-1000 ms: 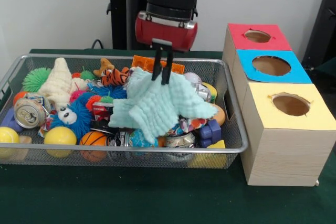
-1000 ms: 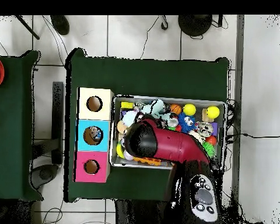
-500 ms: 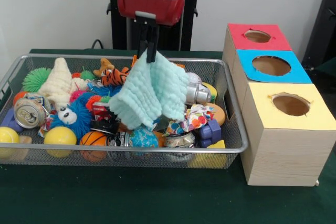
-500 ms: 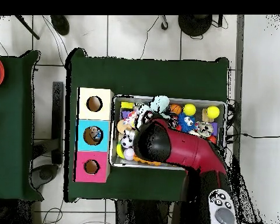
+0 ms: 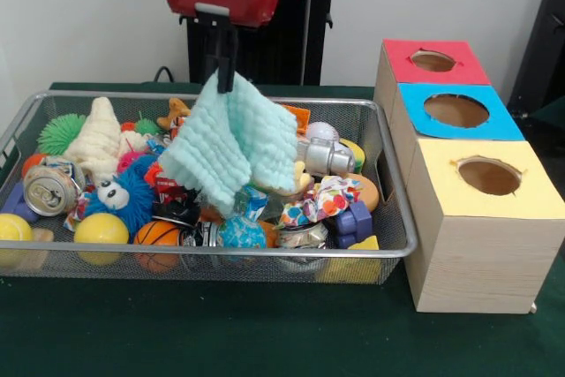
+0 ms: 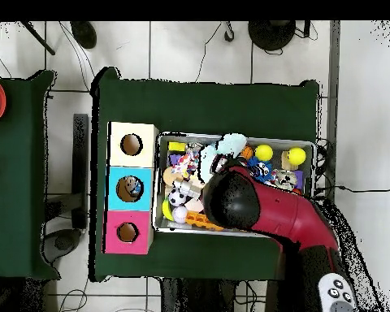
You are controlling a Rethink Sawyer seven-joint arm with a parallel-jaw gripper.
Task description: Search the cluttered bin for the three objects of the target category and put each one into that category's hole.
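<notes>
My gripper [image 5: 225, 79] is shut on the top corner of a mint green cloth [image 5: 231, 141], which hangs lifted above the middle of the wire bin [image 5: 388, 249]. In the overhead view the arm covers the gripper and much of the green cloth [image 6: 226, 146] shows. Beside the bin stands a row of wooden boxes with round holes: red [image 5: 433, 61], blue [image 5: 456, 110] and yellow [image 5: 488, 176]. Clutter fills the bin: a silver toy robot [image 5: 325, 154], a blue furry toy [image 5: 128, 192], a drink can [image 5: 48, 190], a basketball [image 5: 159, 234] and yellow balls [image 5: 101, 229].
A cream knitted cloth [image 5: 95, 137] and a green spiky ball [image 5: 60, 132] lie at the bin's left end, a tiger toy [image 5: 192, 129] behind the hanging cloth. A patterned crumpled cloth [image 5: 320, 201] and a purple block [image 5: 355, 221] sit near the boxes.
The gripper has risen and moved left in the front view, lifting the green cloth off the pile. The toy robot and the patterned cloth beneath it are now uncovered.
</notes>
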